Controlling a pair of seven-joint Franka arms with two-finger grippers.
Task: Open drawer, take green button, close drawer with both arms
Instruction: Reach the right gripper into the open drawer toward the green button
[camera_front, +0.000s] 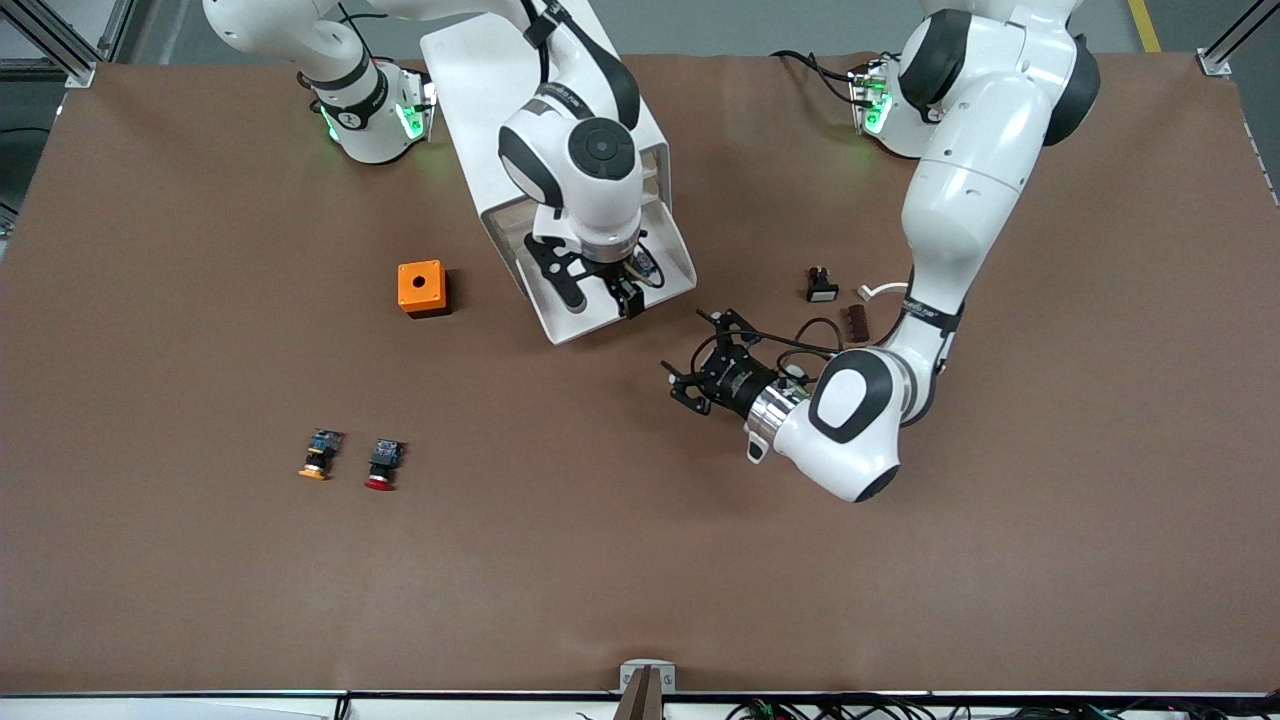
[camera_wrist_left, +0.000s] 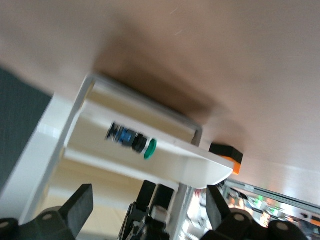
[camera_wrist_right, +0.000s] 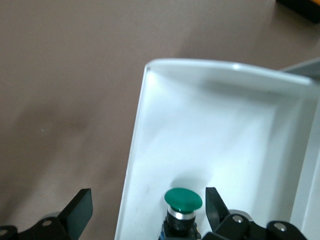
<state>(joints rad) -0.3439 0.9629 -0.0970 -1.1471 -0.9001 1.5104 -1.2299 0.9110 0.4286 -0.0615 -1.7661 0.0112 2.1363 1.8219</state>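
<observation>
Button (camera_wrist_right: 183, 200), green cap, lies in pulled-out middle drawer (camera_wrist_right: 150, 150), between spread fingers of right gripper (camera_front: 600, 290) above it; left gripper (camera_front: 700, 365) hovers open beside drawer.

White cabinet (camera_front: 470, 80) and white drawer (camera_wrist_right: 220, 130) on a brown table (camera_front: 200, 580); button (camera_wrist_right: 183, 200) with green cap, black body; orange box (camera_front: 421, 288) with black base; white arms (camera_front: 960, 200) with black grippers (camera_front: 700, 370).
</observation>
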